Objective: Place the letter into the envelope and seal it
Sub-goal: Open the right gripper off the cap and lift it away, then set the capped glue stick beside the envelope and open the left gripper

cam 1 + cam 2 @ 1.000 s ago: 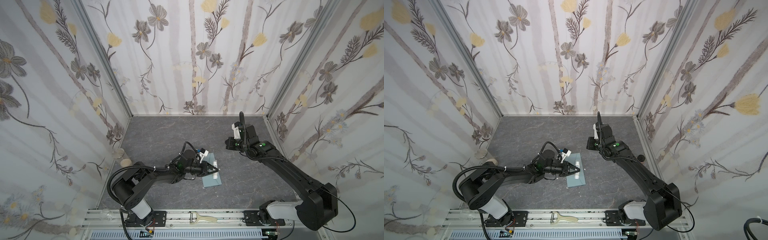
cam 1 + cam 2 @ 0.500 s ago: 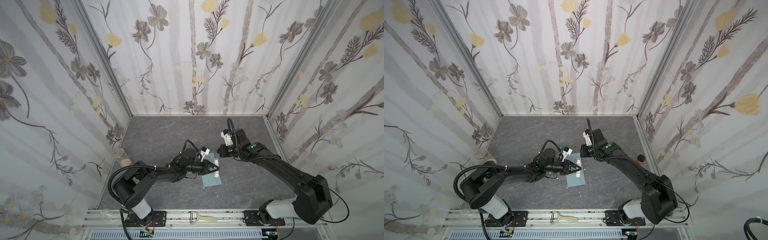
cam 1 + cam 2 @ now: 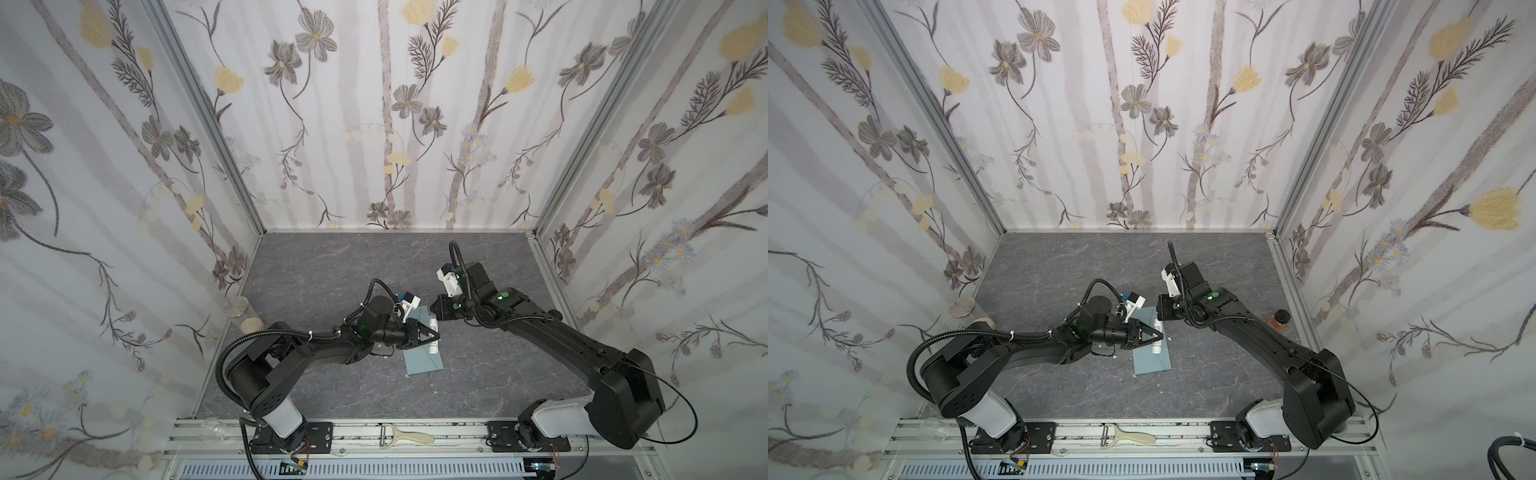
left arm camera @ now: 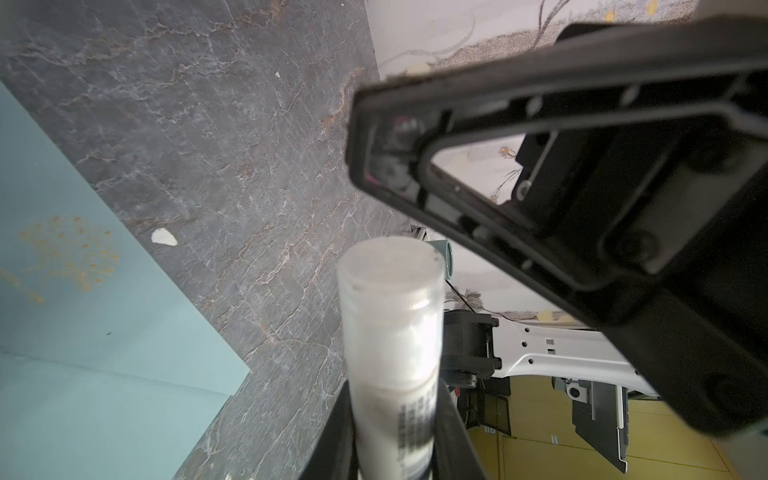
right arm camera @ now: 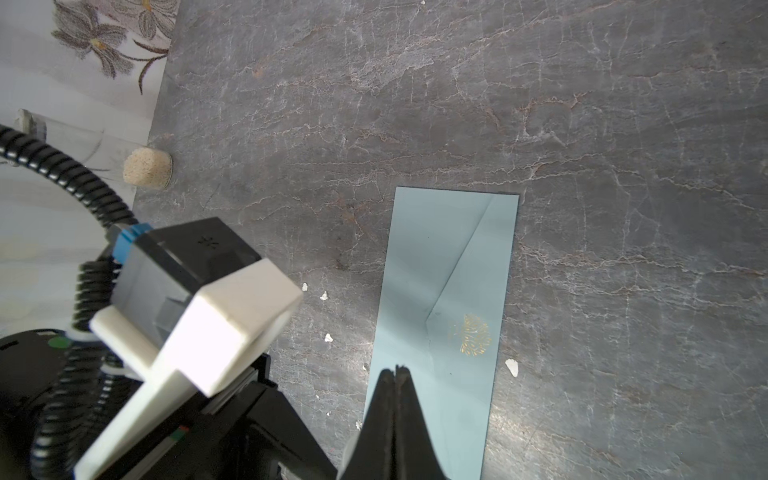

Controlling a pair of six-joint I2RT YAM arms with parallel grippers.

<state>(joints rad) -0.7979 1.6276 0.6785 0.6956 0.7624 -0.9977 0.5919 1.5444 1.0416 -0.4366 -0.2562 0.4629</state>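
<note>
I'm looking into a booth with three wallpapered walls [image 3: 395, 124], pale stripes with grey and yellow flowers. Aluminium posts [image 3: 217, 137] run up the back corners. The floor [image 3: 332, 266] is dark grey and marbled, evenly lit, and a slotted metal rail [image 3: 357, 434] crosses the front.

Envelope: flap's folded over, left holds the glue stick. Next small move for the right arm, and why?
Probably lower the right gripper onto the flap and press it down. Its jaws are shut, poised over the envelope's end; the flap lies folded flat, no letter shows outside, and the left gripper holds the glue stick. Whether glue is on yet I can't tell.
</note>
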